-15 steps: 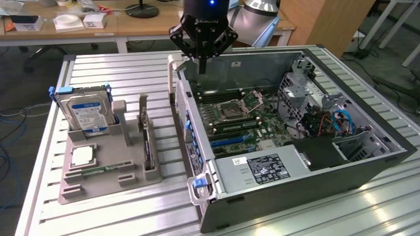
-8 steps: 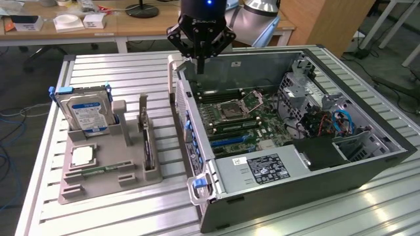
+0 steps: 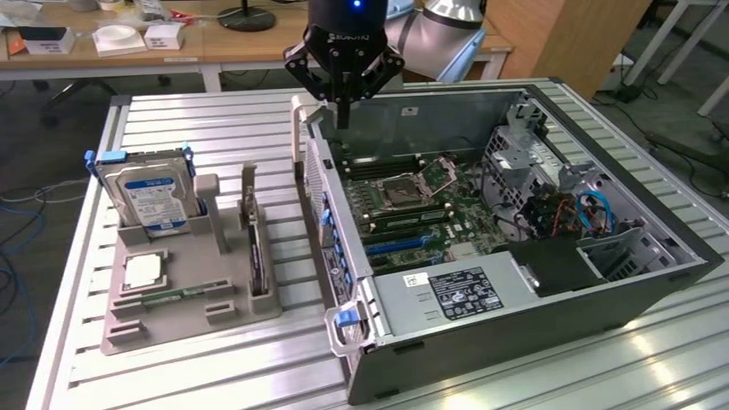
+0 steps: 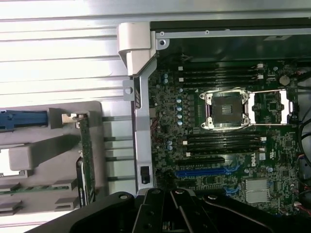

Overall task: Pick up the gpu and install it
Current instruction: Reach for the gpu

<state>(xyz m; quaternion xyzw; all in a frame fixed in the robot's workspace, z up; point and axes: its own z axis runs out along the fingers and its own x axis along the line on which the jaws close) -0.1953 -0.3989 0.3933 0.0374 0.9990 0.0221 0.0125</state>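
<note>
Your gripper (image 3: 340,118), fingers pressed together on nothing, hangs over the computer case's (image 3: 535,342) left end, with the gpu (image 3: 256,254) on edge in the gray holder (image 3: 171,329) at its 7 o'clock, long axis 12-to-6 in the exterior view.

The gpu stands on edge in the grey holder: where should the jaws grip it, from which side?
Probably take the gpu by its free top edge, from straight above, jaws closing across its thin flat faces. It stands upright in a slot of the grey holder, lower edge seated.
</note>
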